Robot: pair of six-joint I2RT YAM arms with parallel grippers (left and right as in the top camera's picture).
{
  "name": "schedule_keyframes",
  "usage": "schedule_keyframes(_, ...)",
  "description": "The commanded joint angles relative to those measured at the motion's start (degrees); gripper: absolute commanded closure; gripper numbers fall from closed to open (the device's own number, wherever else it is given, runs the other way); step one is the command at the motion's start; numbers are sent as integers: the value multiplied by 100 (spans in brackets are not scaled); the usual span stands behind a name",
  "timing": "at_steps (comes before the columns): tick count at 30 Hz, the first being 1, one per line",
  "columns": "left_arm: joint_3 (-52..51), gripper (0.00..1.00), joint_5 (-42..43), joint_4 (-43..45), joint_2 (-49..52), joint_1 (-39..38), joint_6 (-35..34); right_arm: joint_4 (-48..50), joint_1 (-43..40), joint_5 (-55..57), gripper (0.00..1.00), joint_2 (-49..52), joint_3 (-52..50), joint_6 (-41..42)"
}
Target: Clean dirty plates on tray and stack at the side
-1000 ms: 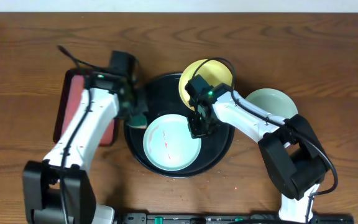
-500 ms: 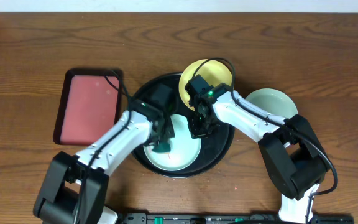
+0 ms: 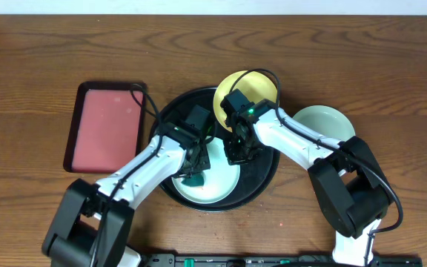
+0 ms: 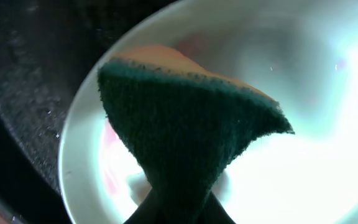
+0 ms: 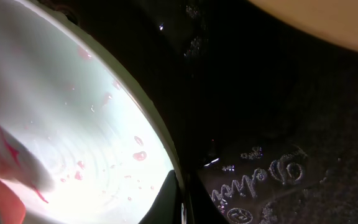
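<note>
The left gripper (image 4: 178,214) has its fingers squeezed tight on a sponge (image 4: 185,124). The sponge is soft and fuzzy, dark green on one side and orange on the other. It fans out wide past the fingertips. Just under it is the white plate (image 4: 303,155), which is round, smooth and shiny, with thin red smears. The sponge hides part of the plate from this camera.

The right gripper (image 5: 180,202) has its fingers pinched narrow on the rim of the same plate, across from the sponge. Red drops dot the plate just beside these fingers. On their other side is the tray (image 5: 266,112), big, round and black, with tiny sparkles. The plate sits inside it.

Beyond the right fingers, a yellow plate (image 3: 247,90) lies over the tray's far rim. A second white plate (image 3: 323,122) rests on the brown wooden table (image 3: 35,59), to the right of the right arm. A pink flat tray (image 3: 108,126) with a dark rim lies close beside the black tray, left of the left arm.
</note>
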Motion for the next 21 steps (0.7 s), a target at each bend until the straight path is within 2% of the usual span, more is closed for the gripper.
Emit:
schedule_keyframes(1,-48,93,7,46,367,-2,662,17,48,50,99,-9,76,96)
schedule_keyframes(7,-37,93,131,107,579,4,1060,15,46,52,99,-9,76,98)
schedule_keyframes(8,-22,93,332,138,579,4,1360,15,46,52,99,-9,76,98)
schedule_keyframes(11,2,93,1746,195,579,4,2927,15,44,52,99,-9,76,98)
schedule_keyframes(13,2,93,2424,199,579,4,3401,15,46,52,99,-9,76,96)
schedule_keyframes(15,2,93,2721,236,579,4,3576,15,46,52,99,-9,76,96)
schedule_keyframes(21,7,93,2758,319,579,33,3630,11,46,52,99,-9,76,94)
